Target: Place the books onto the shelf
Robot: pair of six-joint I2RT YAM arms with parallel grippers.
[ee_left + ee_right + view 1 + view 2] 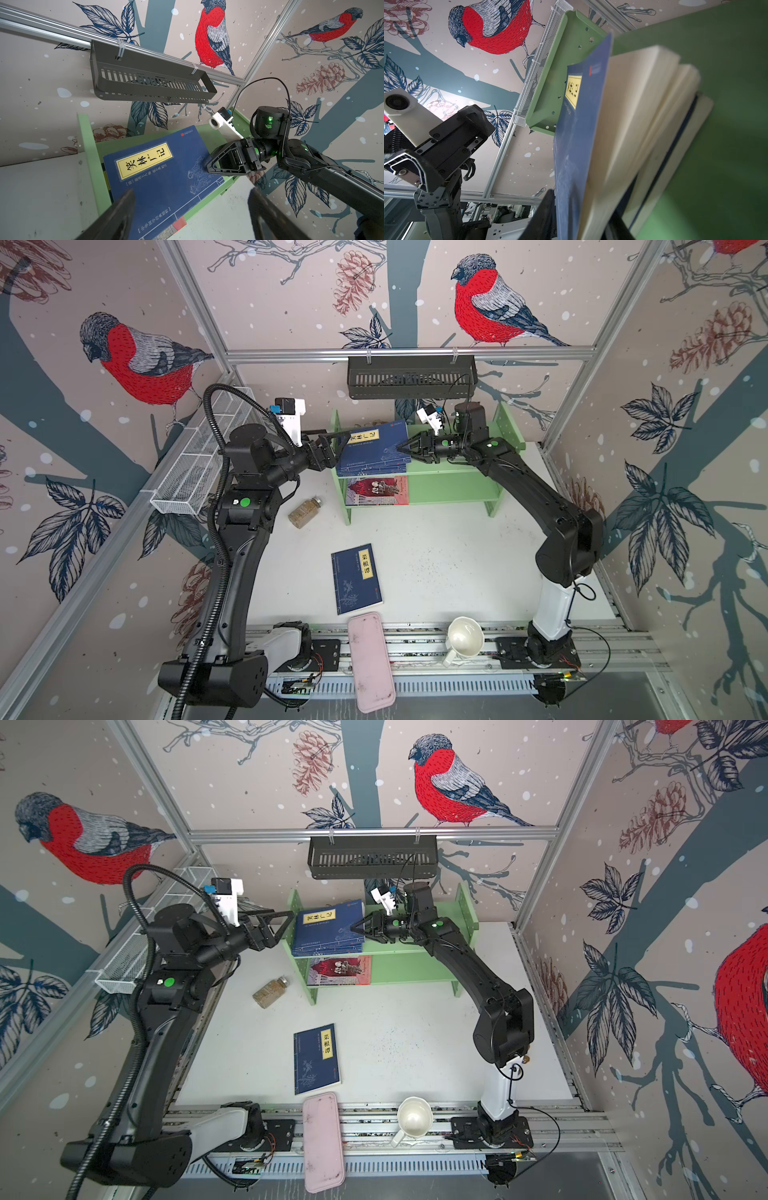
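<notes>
Left gripper point(192, 193): jaws wide apart, just beside book point(374, 448).
Right gripper point(400, 448): jaws astride book's edge; grip unclear.
Shelf point(457, 485): under book.

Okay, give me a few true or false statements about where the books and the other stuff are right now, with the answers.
1. A navy book lies flat on the table. True.
2. The red-and-grey book lies on the top tier of the shelf. False: it is on the lower tier.
3. The left hand is open. True.
4. The pink case is on the shelf. False: it lies at the table's front edge.
5. The white mug sits right of the pink case in both top views. True.
</notes>
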